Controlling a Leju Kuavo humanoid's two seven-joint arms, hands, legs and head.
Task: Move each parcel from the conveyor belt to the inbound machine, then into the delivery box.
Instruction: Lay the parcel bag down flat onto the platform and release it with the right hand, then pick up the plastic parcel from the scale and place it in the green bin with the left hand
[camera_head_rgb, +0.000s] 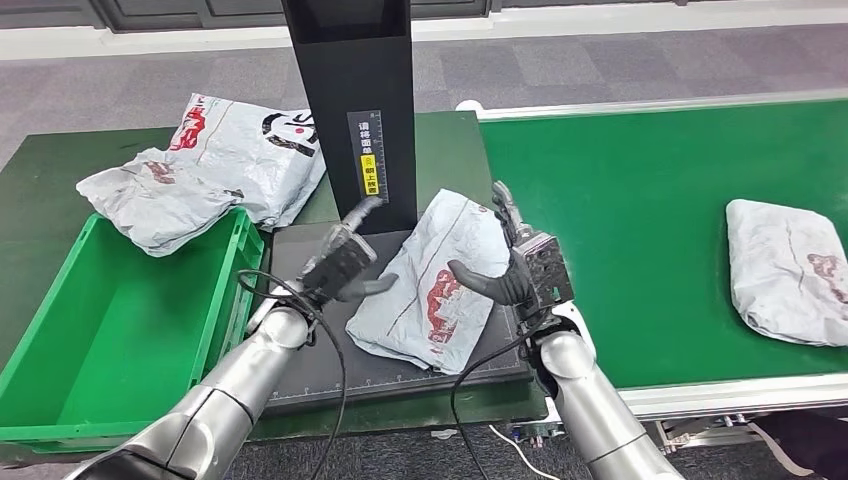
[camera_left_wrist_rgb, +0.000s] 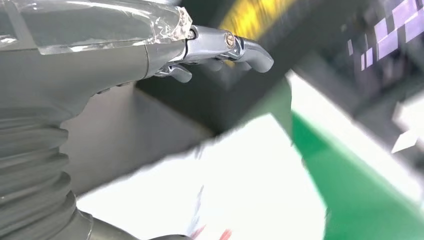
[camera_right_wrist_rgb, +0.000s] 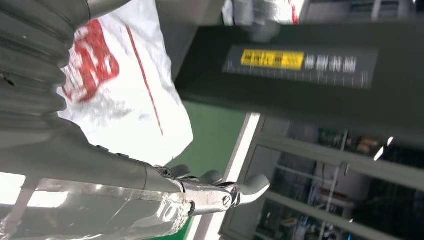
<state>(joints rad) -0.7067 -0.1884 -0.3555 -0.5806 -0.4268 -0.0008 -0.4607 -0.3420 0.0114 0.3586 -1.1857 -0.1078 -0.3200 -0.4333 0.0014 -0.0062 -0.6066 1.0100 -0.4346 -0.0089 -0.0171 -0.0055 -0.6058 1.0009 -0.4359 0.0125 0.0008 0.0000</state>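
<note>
Take the inbound machine (camera_head_rgb: 352, 110), the black column with its dark scanning plate, as your landmark. One parcel (camera_head_rgb: 432, 280), grey-white with red print, lies flat on the plate right at the foot of the column, so you can judge its first leg, belt to machine, as done. It has not yet gone into the delivery box (camera_head_rgb: 110, 330), the green crate just to the left of the machine, whose floor shows bare green plastic.

Your left hand (camera_head_rgb: 345, 262) sits at the parcel's left edge, your right hand (camera_head_rgb: 510, 262) at its right edge, both over the plate. The right fingers (camera_right_wrist_rgb: 250, 186) are spread and upright, with the thumb in the air above the bag's top face; nothing is clamped. The left fingers (camera_left_wrist_rgb: 240, 50) reach out straight and apart, holding nothing, though whether they touch the bag I cannot tell.

Two more bags (camera_head_rgb: 215, 170) rest on the green worktop behind the crate, left of the column, outside it. One further parcel (camera_head_rgb: 790, 270) waits on the conveyor belt (camera_head_rgb: 640, 210), well to the right of the machine. So by my reading you are mid-cycle: this bag needs lifting into the crate, then the belt parcel needs both legs.
</note>
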